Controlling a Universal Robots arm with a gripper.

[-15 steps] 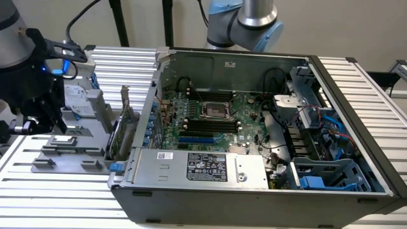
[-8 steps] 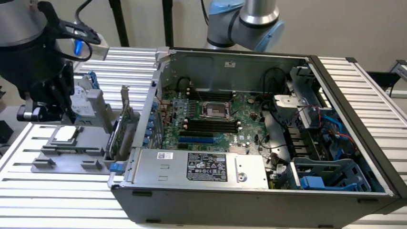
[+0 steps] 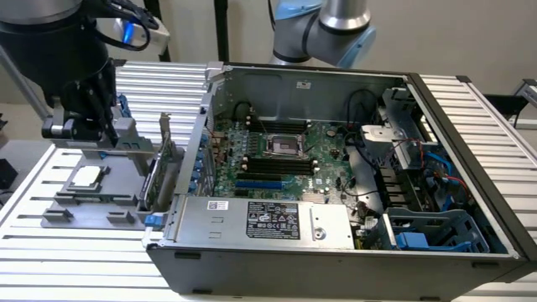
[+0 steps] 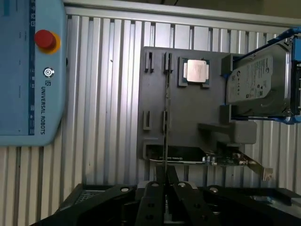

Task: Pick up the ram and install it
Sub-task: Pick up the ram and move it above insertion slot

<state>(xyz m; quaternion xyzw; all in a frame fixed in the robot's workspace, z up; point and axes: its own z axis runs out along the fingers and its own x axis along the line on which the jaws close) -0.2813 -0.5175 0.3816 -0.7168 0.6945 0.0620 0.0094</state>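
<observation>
The arm's black two-fingered gripper point(image 3: 84, 139) hangs in the upper part of the exterior view's left, over the grey plastic parts tray point(image 3: 63, 202) that lies on the slatted aluminium table point(image 3: 75, 258). In the wrist view its fingers are drawn close together and pinch the ram point(image 4: 166, 117), a long thin stick of circuit board that reads as one dark line edge-on, running out from between the fingertips across the tray. I judge it gripped and well clear of its holders. Below it on the tray sit the square silver processor chip point(image 4: 196, 71), the grey metal hard drive in its blue carrier point(image 4: 249, 77) and the green expansion card with a metal bracket point(image 4: 202, 158). The open dark grey computer case point(image 3: 470, 119) fills the centre and the exterior view's right, well apart from the gripper, with the green motherboard point(image 3: 323, 141) and its long black memory slots point(image 3: 277, 165) exposed. The risks, as I see them: so narrow a pinch could let the stick pivot or slip; a tilted stick would miss its slot or jam against it; and the bracketed card and the case wall stand between tray and board, where a low pass could clip them.
</observation>
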